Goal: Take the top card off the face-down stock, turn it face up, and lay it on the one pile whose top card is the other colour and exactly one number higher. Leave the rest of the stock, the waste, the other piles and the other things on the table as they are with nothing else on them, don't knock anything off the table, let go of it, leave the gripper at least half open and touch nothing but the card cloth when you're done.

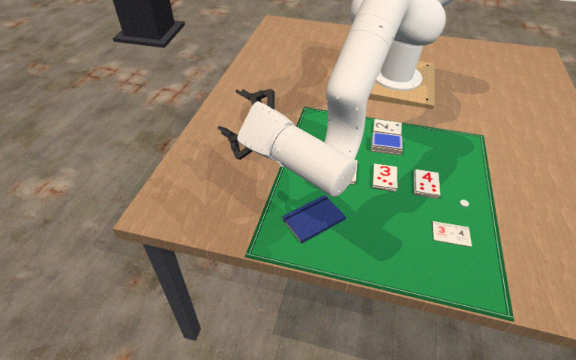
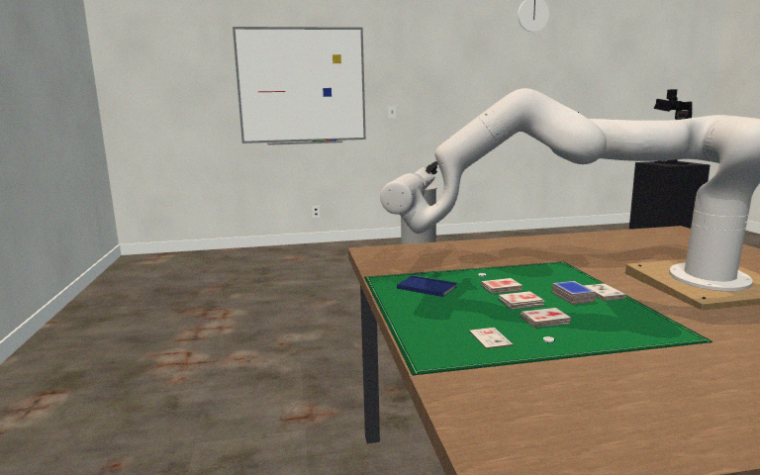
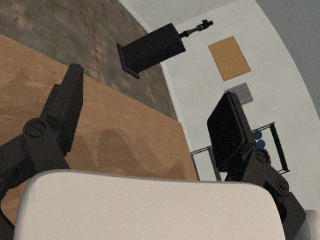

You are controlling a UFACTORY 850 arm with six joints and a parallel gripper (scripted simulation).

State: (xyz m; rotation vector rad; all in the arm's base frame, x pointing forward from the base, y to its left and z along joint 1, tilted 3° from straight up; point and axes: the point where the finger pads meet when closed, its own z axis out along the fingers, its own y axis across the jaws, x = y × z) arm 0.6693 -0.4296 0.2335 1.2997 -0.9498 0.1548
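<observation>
The face-down stock (image 1: 386, 142) has a blue back and sits at the far side of the green card cloth (image 1: 382, 212); it also shows in the exterior view (image 2: 572, 290). The waste, a black 2 (image 1: 387, 126), lies just behind it. Three piles lie in a row: a red 3 (image 1: 385, 176), a red 4 (image 1: 427, 182), and one pile (image 1: 353, 172) mostly hidden by the arm. My gripper (image 1: 244, 123) is open and empty, raised high over the bare table left of the cloth, pointing away from the cards. In the wrist view both fingers stand wide apart with nothing between them.
A blue book (image 1: 313, 217) lies on the cloth's near left part. A small white token (image 1: 464, 202) and a reference card showing 3 and 4 (image 1: 451, 232) lie at the right. The arm's base (image 1: 399, 78) stands at the table's back.
</observation>
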